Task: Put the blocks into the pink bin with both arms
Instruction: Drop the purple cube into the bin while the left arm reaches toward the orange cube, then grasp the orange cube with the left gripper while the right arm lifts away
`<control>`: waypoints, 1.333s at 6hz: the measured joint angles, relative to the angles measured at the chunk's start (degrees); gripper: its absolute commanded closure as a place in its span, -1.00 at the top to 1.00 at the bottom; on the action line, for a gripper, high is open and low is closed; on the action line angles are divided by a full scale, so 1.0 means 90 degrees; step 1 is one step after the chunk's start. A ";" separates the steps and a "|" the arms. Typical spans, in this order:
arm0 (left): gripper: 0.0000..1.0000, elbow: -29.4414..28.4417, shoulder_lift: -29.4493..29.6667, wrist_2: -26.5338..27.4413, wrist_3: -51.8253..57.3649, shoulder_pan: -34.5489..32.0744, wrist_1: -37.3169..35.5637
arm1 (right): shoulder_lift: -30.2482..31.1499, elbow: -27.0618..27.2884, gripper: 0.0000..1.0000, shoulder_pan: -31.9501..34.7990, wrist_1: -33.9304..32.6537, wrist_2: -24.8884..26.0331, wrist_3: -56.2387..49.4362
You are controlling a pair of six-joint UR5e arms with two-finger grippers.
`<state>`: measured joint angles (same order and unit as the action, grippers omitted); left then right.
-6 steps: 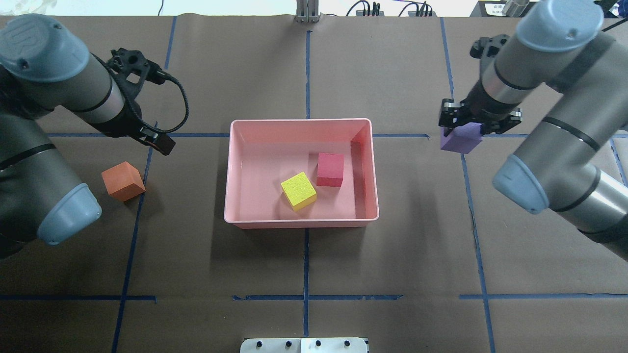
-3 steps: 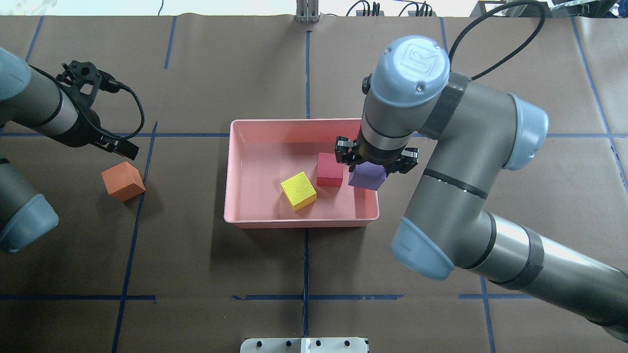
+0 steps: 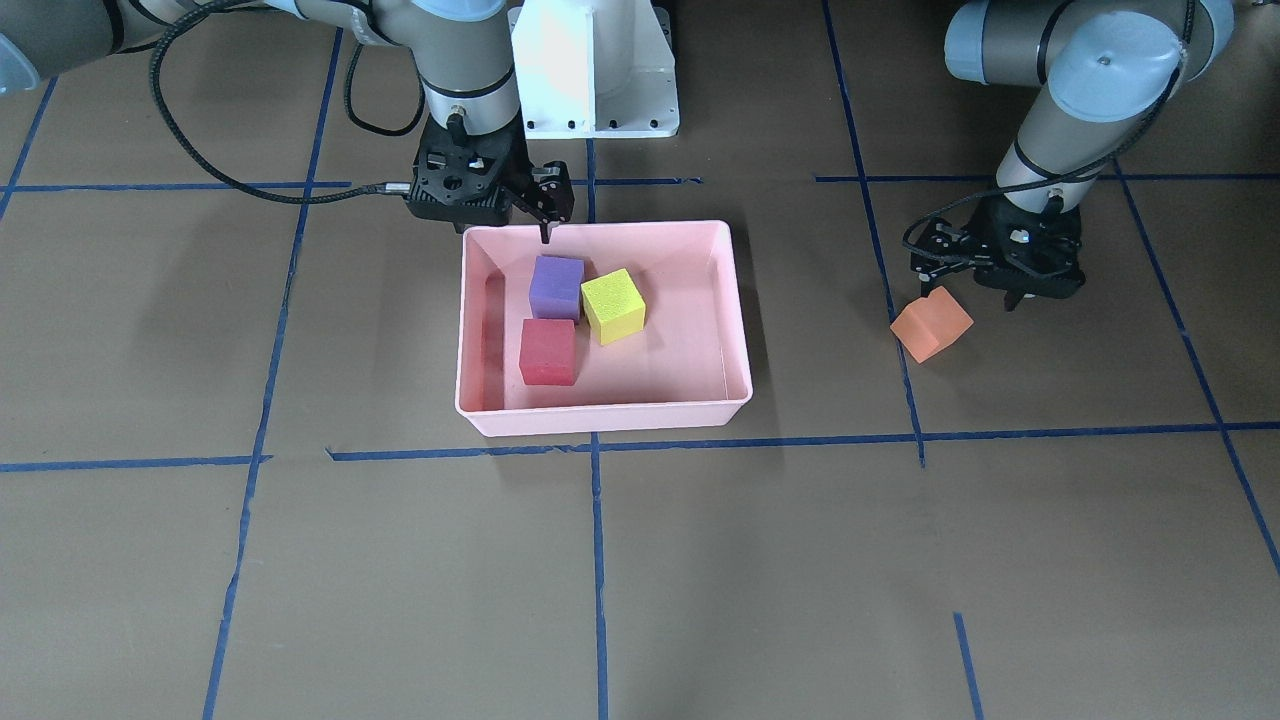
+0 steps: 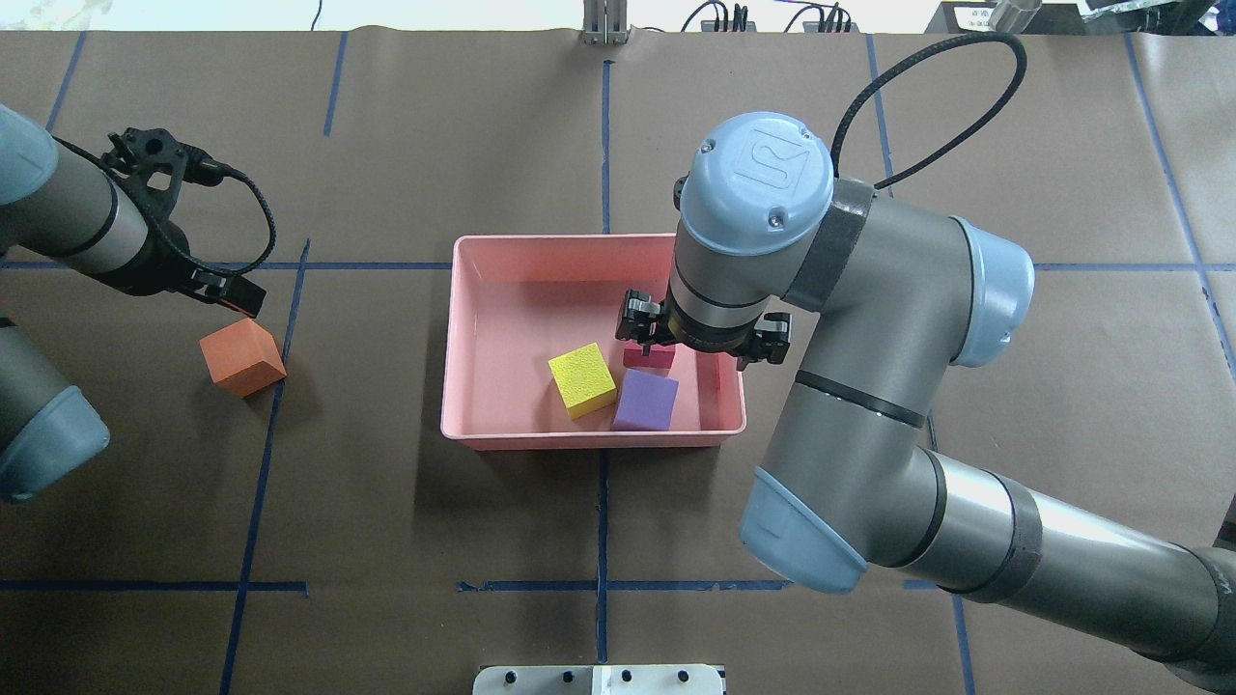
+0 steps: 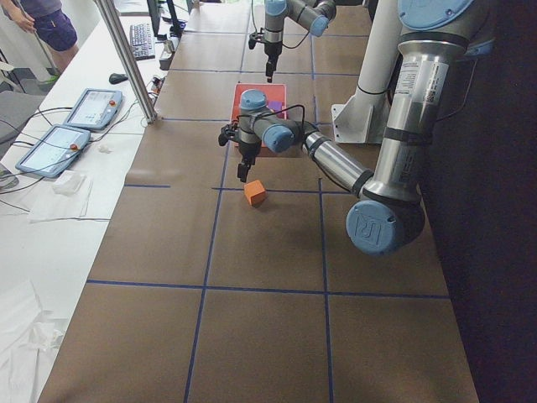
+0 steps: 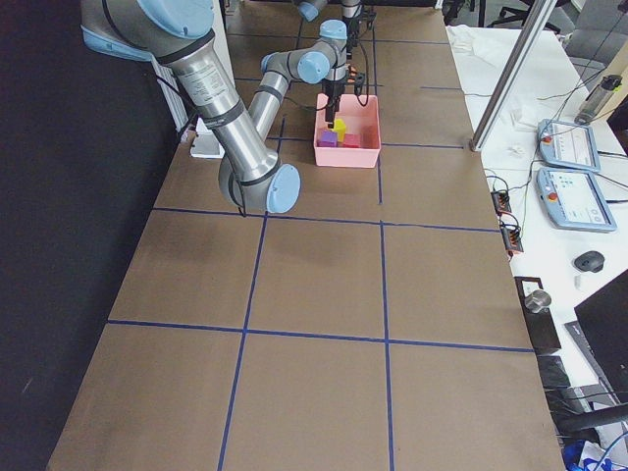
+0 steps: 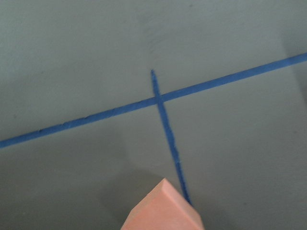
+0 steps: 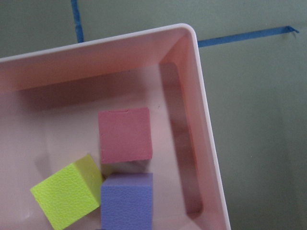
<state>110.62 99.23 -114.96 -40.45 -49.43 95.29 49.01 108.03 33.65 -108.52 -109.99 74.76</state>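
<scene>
Purple block (image 4: 645,402) is pictured in pink bin (image 4: 463,290) near spread right jaws; orange block (image 4: 242,358) is seen just beside left jaws, which are open.

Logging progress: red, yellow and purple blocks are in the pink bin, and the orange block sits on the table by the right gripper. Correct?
Wrong gripper: the overhead view shows the orange block on the table by the left gripper. The red block, yellow block and purple block are in the pink bin.

Place: robotics lab | Evidence: two arms (image 4: 898,261) by white pedestal (image 3: 594,65); table (image 4: 386,483) papered brown, blue tape grid (image 4: 603,579) | Side bench (image 5: 50,227): two teach pendants (image 5: 92,107), keyboard (image 5: 140,38) | Operator (image 5: 42,21) at far end
</scene>
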 measured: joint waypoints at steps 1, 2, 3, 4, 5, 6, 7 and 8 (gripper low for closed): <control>1.00 -0.0003 -0.0216 0.0069 -0.0762 0.0039 0.0177 | 0.0095 0.0024 1.00 0.0273 -0.0015 -0.0171 -0.0345; 1.00 -0.0025 -0.0472 0.0179 -0.1681 0.0156 0.0632 | 0.0205 0.0050 1.00 0.0488 -0.0020 -0.0288 -0.0626; 1.00 -0.0050 -0.0646 0.0371 -0.2844 0.0370 0.1180 | 0.0322 0.0117 1.00 0.0618 -0.0019 -0.0328 -0.0789; 1.00 -0.0060 -0.0673 0.0654 -0.3839 0.0671 0.1486 | 0.0498 0.0282 1.00 0.0683 -0.0015 -0.0338 -0.0857; 1.00 -0.0067 -0.0656 0.0872 -0.4381 0.0913 0.1583 | 0.0654 0.0417 1.00 0.0715 -0.0013 -0.0344 -0.0905; 1.00 -0.0103 -0.0646 0.0955 -0.4568 0.1011 0.1600 | 0.0727 0.0471 1.00 0.0735 -0.0013 -0.0344 -0.0944; 1.00 -0.0204 -0.0631 0.0982 -0.4604 0.1043 0.1598 | 0.0755 0.0490 1.00 0.0744 -0.0013 -0.0339 -0.0964; 1.00 -0.0395 -0.0554 0.0992 -0.4601 0.1054 0.1605 | 0.0773 0.0502 1.00 0.0754 -0.0010 -0.0338 -0.0967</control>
<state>107.07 94.25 -106.04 -81.86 -39.95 109.74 55.96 112.54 40.44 -108.61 -113.03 66.06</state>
